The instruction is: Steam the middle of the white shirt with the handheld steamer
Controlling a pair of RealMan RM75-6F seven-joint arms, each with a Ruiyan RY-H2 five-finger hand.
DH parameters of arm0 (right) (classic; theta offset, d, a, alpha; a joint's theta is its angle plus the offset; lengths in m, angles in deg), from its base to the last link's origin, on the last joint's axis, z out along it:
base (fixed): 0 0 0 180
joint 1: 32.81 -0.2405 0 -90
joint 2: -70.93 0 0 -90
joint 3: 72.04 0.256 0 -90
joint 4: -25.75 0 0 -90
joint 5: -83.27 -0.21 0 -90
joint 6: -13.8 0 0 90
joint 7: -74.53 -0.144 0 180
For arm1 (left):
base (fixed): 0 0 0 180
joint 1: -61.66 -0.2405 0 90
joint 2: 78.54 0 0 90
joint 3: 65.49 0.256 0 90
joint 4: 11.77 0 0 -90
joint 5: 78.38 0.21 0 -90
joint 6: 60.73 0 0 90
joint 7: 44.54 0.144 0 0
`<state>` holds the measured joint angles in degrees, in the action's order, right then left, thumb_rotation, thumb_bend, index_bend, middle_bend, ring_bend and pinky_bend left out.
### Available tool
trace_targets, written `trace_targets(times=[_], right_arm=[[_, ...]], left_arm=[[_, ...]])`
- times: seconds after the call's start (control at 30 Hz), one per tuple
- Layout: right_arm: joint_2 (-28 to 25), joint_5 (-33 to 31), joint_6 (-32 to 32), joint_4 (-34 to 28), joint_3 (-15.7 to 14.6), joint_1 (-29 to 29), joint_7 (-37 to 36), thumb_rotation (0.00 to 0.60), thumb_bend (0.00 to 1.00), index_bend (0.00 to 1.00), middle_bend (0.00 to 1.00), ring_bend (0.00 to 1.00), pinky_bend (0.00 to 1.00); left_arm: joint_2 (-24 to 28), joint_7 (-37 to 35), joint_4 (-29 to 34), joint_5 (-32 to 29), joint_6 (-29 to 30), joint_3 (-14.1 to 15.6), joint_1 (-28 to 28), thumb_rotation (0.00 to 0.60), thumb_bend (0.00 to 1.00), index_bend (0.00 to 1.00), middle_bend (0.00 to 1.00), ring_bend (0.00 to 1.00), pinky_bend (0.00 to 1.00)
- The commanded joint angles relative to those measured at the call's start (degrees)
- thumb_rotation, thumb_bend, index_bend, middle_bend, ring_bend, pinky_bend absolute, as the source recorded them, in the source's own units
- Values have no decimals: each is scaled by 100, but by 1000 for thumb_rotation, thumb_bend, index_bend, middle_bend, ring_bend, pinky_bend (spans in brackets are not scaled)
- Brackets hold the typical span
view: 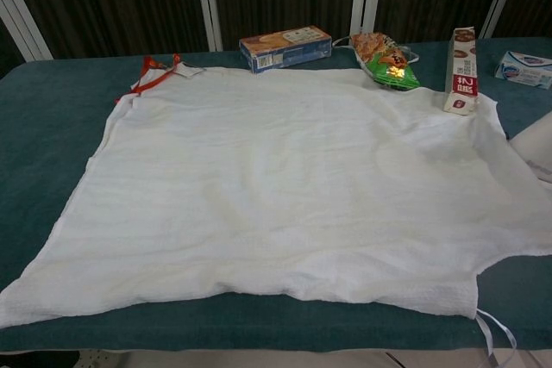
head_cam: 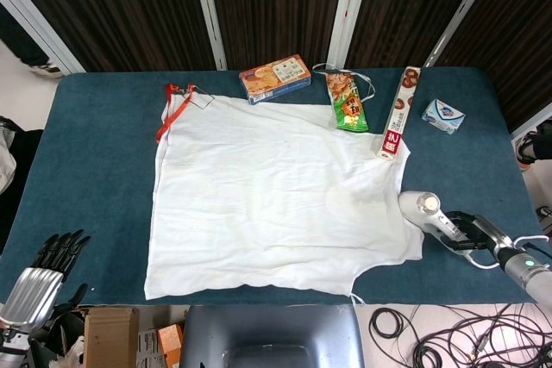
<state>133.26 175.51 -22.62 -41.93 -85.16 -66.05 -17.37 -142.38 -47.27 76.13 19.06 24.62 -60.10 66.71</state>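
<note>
The white shirt (head_cam: 276,196) (view: 285,187) lies spread flat over the blue table (head_cam: 95,170). A handheld steamer (head_cam: 427,211) with a pale rounded head rests at the shirt's right edge, near the front right of the table; only its head (view: 536,146) shows at the right edge of the chest view. My right hand (head_cam: 476,232) grips the steamer's handle, dark fingers wrapped around it. Off the table's front left corner my left hand (head_cam: 47,269) hangs with its fingers stretched out and nothing in it. The chest view shows neither hand.
Along the far edge lie a red cord with a tag (head_cam: 177,101), an orange-blue box (head_cam: 274,78), a green snack bag (head_cam: 348,105), a long red-white box (head_cam: 398,114) on the shirt's corner, and a small blue-white pack (head_cam: 442,115). Cables lie on the floor (head_cam: 431,338).
</note>
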Motion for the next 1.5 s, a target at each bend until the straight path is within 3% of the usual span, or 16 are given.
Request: trace_targets(times=[0.03, 0.53, 0.7, 0.9, 1.27, 1.5], right_arm=[[8, -4, -21, -5, 7, -21, -31, 600, 292, 332, 284, 289, 523], [171, -272, 369, 30, 97, -216, 361, 600, 552, 660, 570, 595, 764], [367, -687, 485, 89, 351, -162, 555, 600, 582, 801, 705, 721, 871], [263, -1000, 244, -77, 606, 2, 1178, 600, 690, 988, 890, 910, 1000], [-284, -1800, -462, -795, 1083, 409, 3019, 600, 778, 1000, 942, 965, 1000], [-529, -2501, -57, -1801, 1500, -172, 4886, 600, 787, 1000, 944, 967, 1000]], left_arm=[[-4, 8, 2, -6, -5, -1, 1, 600, 389, 0, 29, 9, 0], [-13, 8, -7, -27, -48, -3, 25, 600, 389, 0, 30, 10, 0], [-8, -17, -10, -32, -74, 0, 41, 600, 388, 0, 31, 11, 0], [-4, -32, -24, -43, -29, -3, 18, 600, 389, 0, 31, 11, 0], [0, -30, -6, -15, -57, 3, 46, 600, 390, 0, 31, 11, 0], [-24, 36, 32, -19, -112, -10, 85, 600, 389, 0, 31, 11, 0]])
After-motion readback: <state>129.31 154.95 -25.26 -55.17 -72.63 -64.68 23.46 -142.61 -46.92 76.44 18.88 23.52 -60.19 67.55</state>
